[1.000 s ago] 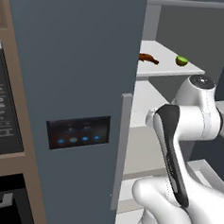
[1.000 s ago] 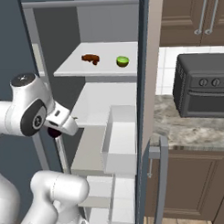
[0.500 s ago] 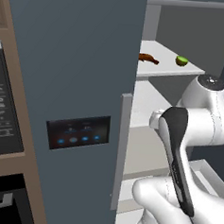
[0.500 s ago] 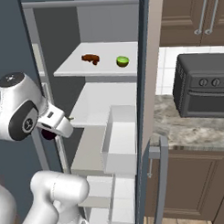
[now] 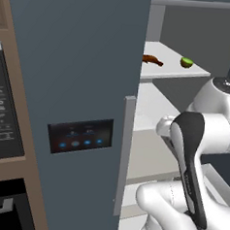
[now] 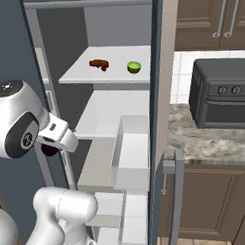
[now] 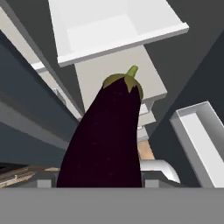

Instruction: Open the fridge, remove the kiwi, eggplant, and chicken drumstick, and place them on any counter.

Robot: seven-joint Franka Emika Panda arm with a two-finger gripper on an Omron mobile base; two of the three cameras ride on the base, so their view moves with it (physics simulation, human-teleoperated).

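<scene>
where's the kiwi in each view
Left base view: the kiwi lies upper right, on the white fridge shelf, right of the chicken drumstick.
Right base view: upper middle, on that same shelf, again right of the drumstick.
Hand view: not in it.
Shared landmark: the drumstick beside it.

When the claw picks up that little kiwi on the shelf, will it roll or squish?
The kiwi looks round, so a nudge would probably roll it along the flat shelf. It seems small and light, and likely soft under a hard squeeze.
</scene>
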